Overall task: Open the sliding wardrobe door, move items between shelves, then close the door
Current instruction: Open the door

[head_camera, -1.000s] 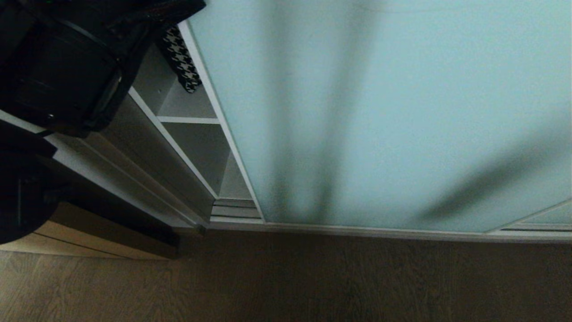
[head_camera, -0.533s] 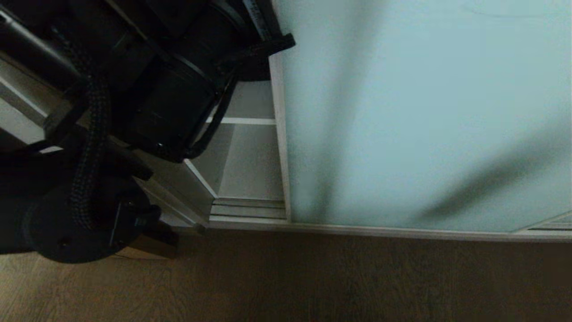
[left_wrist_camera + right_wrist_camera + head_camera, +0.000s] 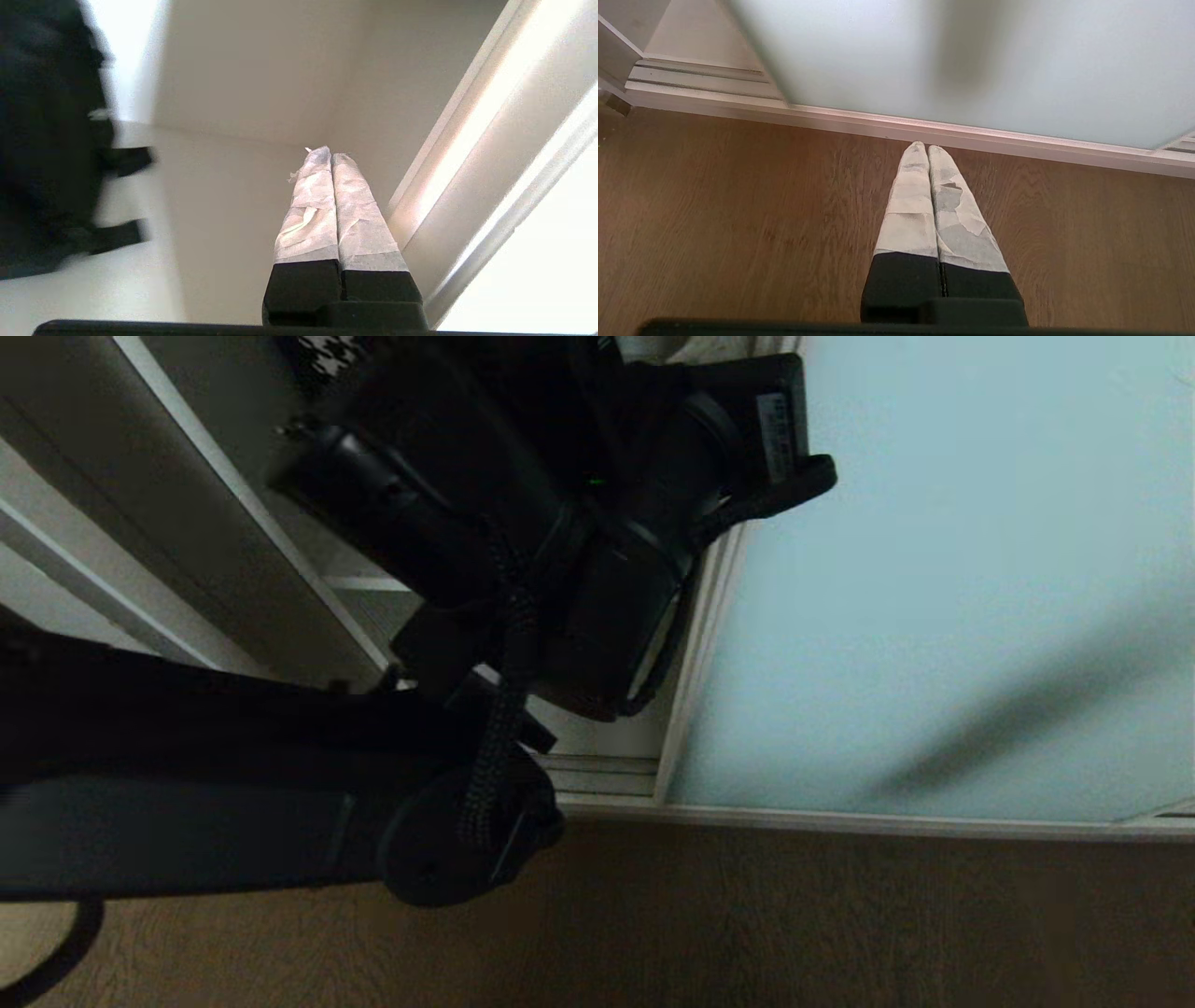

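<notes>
Wardrobe (image 3: 373, 607) interior: dark bag (image 3: 42, 140) | left end effector (image 3: 325, 154) together, empty | right end effector (image 3: 928, 148) together

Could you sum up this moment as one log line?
left pincer: shut, inside wardrobe | sliding wardrobe door: partly open | right pincer: shut, over floor

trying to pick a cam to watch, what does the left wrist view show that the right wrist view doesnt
Only the left wrist view: the shut left gripper reaching inside the wardrobe, pale inner walls, a dark blurred item to one side, and the door's bright frame edge.

Only the right wrist view: the shut right gripper pointing down over the wooden floor, the ridged floor track, and the frosted face of the sliding wardrobe door.

Both: taped fingers pressed together, holding nothing, and part of the door.
</notes>
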